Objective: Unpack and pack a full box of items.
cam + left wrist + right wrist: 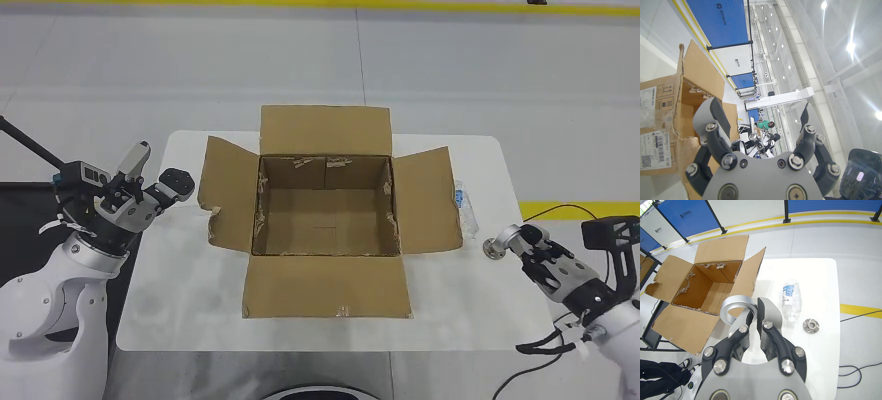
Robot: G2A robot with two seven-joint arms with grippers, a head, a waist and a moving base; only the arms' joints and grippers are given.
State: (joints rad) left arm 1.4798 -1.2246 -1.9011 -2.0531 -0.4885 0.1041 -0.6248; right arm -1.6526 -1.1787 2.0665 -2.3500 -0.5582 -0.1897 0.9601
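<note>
While the right pincer (pixel 755 308) clamps a metal ring (pixel 738 300), the left pincer (pixel 761 104) gapes beside the open box (pixel 326 285).

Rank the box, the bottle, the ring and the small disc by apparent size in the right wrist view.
1. Box
2. Bottle and ring: about alike; the ring is held nearer the camera, so I do not rank them
3. Disc

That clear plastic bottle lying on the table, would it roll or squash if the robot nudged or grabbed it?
Probably rolls: the bottle lies on its round side on the smooth table. Its thin clear wall looks crinkled, so it likely gives under a squeeze.
</note>
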